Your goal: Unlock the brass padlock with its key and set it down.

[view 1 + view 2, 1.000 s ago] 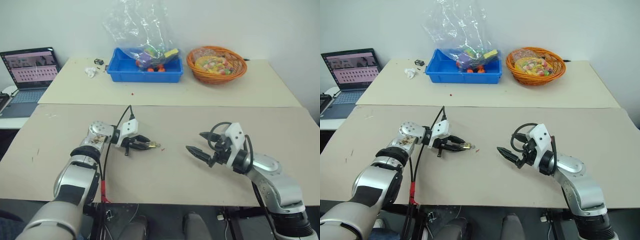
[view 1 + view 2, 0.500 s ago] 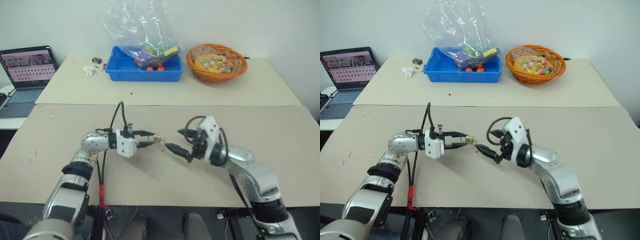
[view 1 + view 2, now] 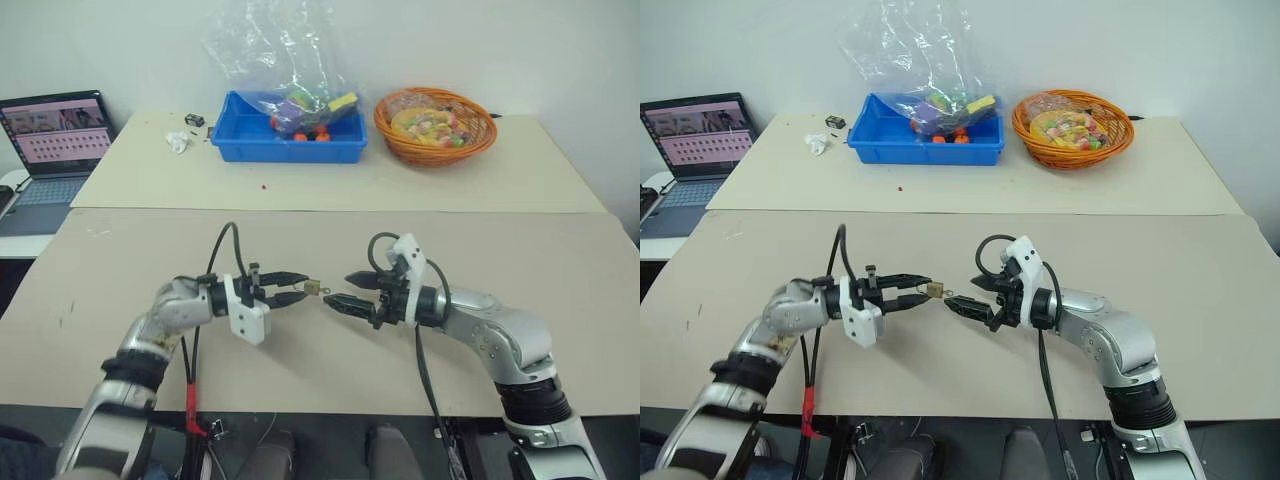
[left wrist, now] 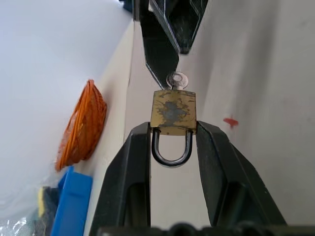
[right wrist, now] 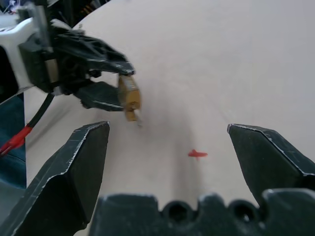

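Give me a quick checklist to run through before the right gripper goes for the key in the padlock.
1. Left gripper clamped on the brass padlock: ok.
2. Key seated in the padlock, its head pointing away from the left gripper: ok.
3. Right gripper open wide: ok.
4. Right gripper lined up on the key: not ok, the padlock sits nearer one finger.
5. Shackle released: no, still closed.
6. Padlock raised off the table: ok.

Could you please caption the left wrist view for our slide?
Left gripper pinches the brass padlock, key inserted, facing the open right gripper.
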You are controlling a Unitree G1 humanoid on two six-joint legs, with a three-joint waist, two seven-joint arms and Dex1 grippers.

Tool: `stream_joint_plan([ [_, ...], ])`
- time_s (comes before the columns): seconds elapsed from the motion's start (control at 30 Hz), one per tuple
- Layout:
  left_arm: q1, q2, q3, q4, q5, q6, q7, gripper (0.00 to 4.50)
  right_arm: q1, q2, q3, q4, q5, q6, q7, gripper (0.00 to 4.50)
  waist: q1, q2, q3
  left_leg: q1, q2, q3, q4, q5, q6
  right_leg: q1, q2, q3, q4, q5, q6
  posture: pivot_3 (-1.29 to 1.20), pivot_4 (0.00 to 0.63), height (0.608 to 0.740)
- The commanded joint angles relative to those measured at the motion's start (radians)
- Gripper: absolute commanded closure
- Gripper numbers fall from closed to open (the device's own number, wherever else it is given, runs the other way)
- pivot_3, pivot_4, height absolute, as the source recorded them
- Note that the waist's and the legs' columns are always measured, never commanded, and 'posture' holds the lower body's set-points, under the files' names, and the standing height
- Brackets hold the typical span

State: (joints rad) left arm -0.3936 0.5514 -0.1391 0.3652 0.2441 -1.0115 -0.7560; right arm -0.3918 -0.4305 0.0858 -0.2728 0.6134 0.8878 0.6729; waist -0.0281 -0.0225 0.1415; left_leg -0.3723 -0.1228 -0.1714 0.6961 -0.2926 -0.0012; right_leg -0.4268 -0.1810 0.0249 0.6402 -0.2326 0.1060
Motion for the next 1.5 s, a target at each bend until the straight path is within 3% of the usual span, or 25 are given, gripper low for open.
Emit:
stream_joint_plan([
  [0.03,0.033,0.028,0.025,-0.101,-0.005,0.061,0.054,3.68,-0.026,0.009,-0.025,-0.013,0.027,0.000,0.008,0.00,0.001,0.000,0.000,0.000,0.000,0.000,0.000,0.000,0.000,0.000,0.000,0.000,0.000,0.000,0.000,0.00,0.150,0.740],
  [0.43,-0.049,0.075,0.013,-0.038,0.115,0.117,0.193,3.68,-0.083,0.036,-0.018,-0.007,0.063,0.020,0.017,0.00,0.010,0.000,0.000,0.002,-0.001,0.001,-0.001,0.000,0.000,0.001,0.000,0.000,-0.007,0.000,0.000,0.00,0.150,0.740],
  [1.33,-0.050,0.089,-0.038,-0.049,0.104,0.135,0.233,3.68,-0.168,0.123,0.008,0.107,0.021,0.002,0.022,0.00,0.007,0.000,0.000,0.001,0.000,0.001,-0.002,0.000,0.000,0.001,0.000,0.000,-0.008,0.000,0.000,0.00,0.150,0.740],
  [1.43,-0.050,0.089,-0.039,-0.049,0.104,0.136,0.234,3.68,-0.177,0.127,0.011,0.115,0.021,0.003,0.031,0.69,0.007,0.000,0.000,0.001,0.000,0.001,-0.002,0.000,0.000,0.001,0.000,0.000,-0.008,0.000,0.000,0.00,0.150,0.740],
  [1.5,-0.051,0.089,-0.039,-0.049,0.101,0.137,0.234,3.68,-0.180,0.130,0.016,0.127,0.013,-0.002,0.036,1.45,0.007,0.000,0.000,0.001,0.000,0.001,-0.002,0.000,0.000,0.001,0.000,0.000,-0.008,0.000,0.000,0.00,0.150,0.740],
])
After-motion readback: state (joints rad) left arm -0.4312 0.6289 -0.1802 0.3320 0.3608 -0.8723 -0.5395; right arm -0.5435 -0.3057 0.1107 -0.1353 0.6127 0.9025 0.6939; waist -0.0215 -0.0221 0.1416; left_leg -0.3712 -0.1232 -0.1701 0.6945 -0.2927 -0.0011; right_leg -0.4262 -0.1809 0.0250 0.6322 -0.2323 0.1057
